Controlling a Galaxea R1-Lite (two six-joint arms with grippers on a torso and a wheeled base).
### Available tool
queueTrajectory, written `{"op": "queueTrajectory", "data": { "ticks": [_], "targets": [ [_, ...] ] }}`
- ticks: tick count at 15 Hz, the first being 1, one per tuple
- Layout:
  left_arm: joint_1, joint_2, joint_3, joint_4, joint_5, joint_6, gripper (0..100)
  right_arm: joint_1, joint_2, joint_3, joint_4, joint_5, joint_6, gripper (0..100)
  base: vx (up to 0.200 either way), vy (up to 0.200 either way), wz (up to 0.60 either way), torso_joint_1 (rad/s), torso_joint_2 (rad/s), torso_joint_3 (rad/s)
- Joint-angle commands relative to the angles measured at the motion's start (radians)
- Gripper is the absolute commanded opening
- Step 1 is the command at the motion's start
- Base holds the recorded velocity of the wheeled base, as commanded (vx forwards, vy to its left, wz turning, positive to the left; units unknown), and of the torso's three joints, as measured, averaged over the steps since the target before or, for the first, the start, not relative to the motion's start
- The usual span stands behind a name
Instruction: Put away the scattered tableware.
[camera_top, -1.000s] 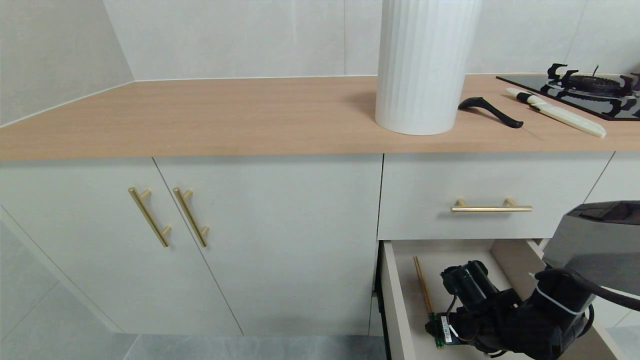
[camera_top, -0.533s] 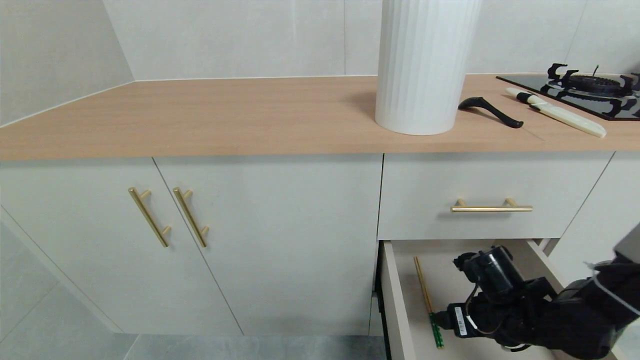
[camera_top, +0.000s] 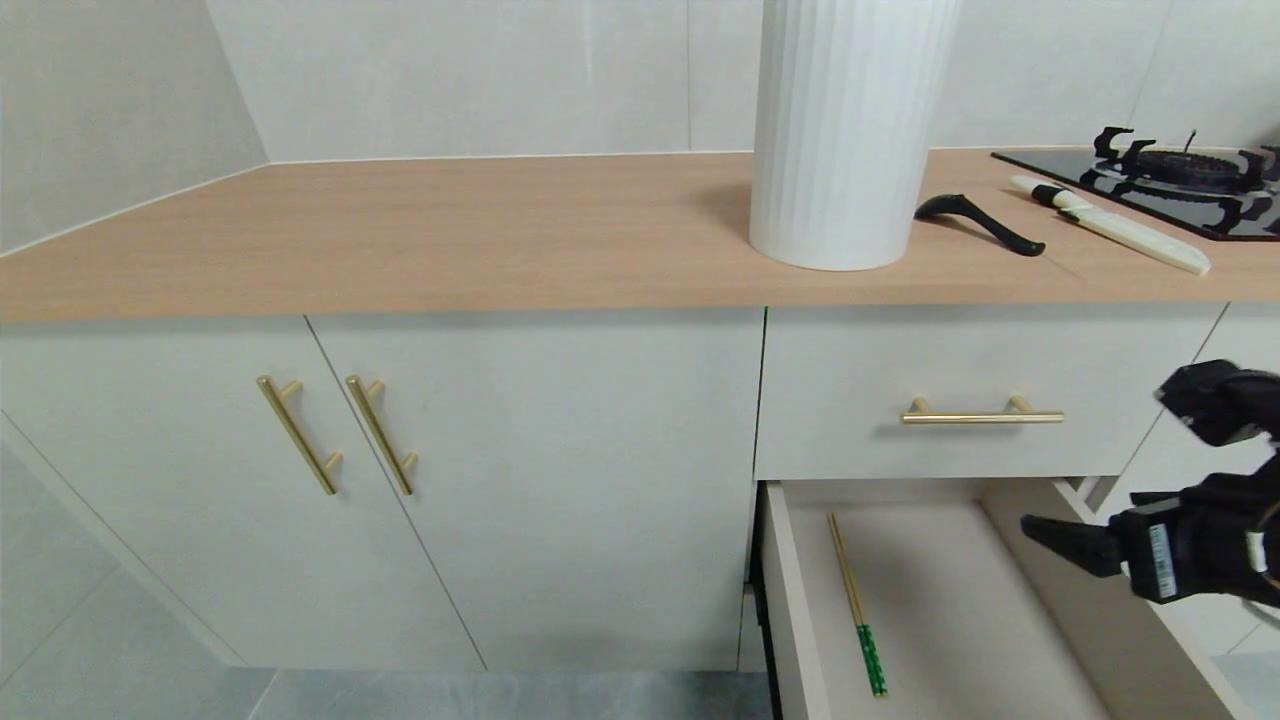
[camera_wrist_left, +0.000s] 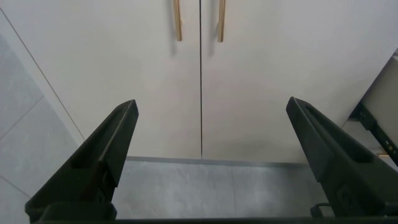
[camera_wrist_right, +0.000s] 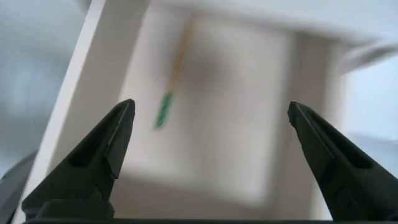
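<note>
Two risks are judged. Nearest, the right gripper (camera_wrist_right: 210, 107), jaws spread wide & empty, is held beside the open pale drawer (camera_top: 792, 600); its right wall could be clipped on a careless lift. Farther back, the tall white ribbed vase (camera_top: 845, 130) could be knocked if the black curved utensil (camera_top: 980, 222) just beside it is reached for. The left gripper (camera_wrist_left: 211, 102) is likewise spread. The pair of thin wooden chopsticks (camera_top: 852, 590) w/ green ends is seen flat in the drawer, near its left wall.
</note>
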Motion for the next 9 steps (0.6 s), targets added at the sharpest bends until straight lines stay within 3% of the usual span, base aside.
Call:
{"op": "queueTrajectory", "data": {
  "ticks": [1,5,9],
  "targets": [
    [0.000,0.000,0.000,-0.001,0.001,0.000,100,-0.043,-0.132,-0.025,0.013,0.012,-0.011,100,0.000,0.000,0.00,0.017,-0.13,-0.100],
    [0.000,0.000,0.000,-0.001,0.001,-0.001,100,-0.043,-0.134,-0.028,0.013,0.013,-0.011,100,0.000,0.000,0.00,0.075,-0.27,-0.282],
    [0.000,0.000,0.000,-0.001,0.001,-0.001,100,-0.043,-0.134,-0.028,0.013,0.013,-0.011,100,0.000,0.000,0.00,0.130,-0.52,-0.304]
  ]
}}
